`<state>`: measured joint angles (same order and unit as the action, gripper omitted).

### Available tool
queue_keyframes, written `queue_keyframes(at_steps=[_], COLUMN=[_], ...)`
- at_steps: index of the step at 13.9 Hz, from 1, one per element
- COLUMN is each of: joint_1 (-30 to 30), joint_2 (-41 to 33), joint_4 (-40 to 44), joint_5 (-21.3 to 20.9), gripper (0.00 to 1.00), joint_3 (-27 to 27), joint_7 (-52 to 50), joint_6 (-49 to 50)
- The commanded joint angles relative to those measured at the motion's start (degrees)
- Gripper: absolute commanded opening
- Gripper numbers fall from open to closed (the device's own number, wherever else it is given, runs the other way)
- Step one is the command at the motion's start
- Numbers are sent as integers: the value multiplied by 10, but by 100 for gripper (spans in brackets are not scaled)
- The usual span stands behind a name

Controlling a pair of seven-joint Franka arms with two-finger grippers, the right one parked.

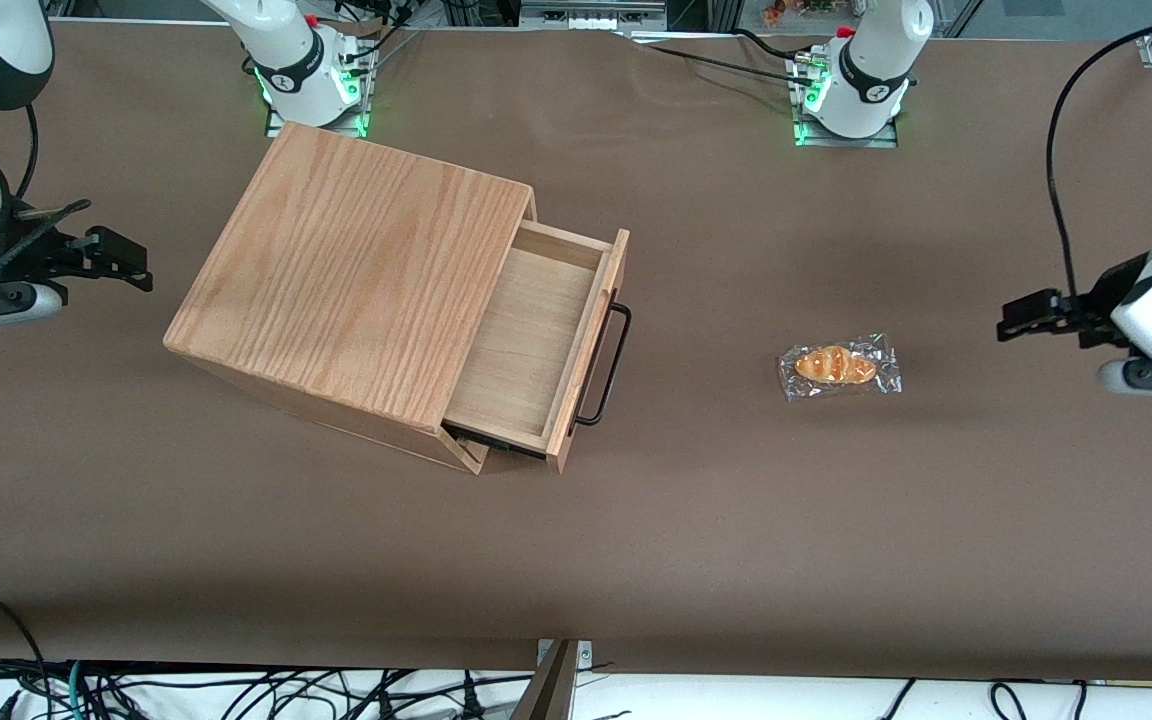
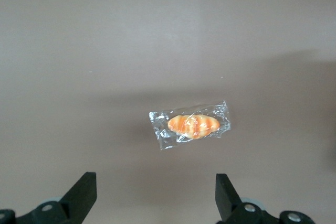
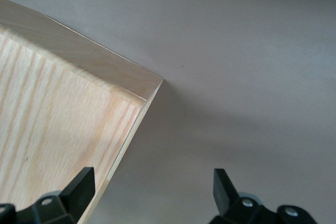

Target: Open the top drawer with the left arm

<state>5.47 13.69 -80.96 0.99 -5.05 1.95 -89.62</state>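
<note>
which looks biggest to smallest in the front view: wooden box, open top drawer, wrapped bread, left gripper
1. wooden box
2. top drawer, pulled out
3. gripper, open above the table toward the working arm's end
4. wrapped bread: the raised gripper sits nearer the camera, so looks bigger

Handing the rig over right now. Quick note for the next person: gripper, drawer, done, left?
Left gripper: open, holding nothing, hovering above the table toward the working arm's end, over a wrapped bread roll.
Top drawer: pulled well out of the wooden box, inside looks empty; black bar handle is free.
Done: drawer looks open.
Left: apparently nothing on the drawer.
</note>
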Motion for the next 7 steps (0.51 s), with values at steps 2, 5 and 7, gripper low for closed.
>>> queue_keyframes(at_steps=[2,5,7], joint_1=[-12,-42,-44], joint_2=[-107,-146,-150], joint_4=[-97,-116,-112], joint_5=[-11,-4,-4], gripper=[100,100,100], joint_3=[7,6,5], joint_7=[10,8,8], joint_6=[-18,-9,8])
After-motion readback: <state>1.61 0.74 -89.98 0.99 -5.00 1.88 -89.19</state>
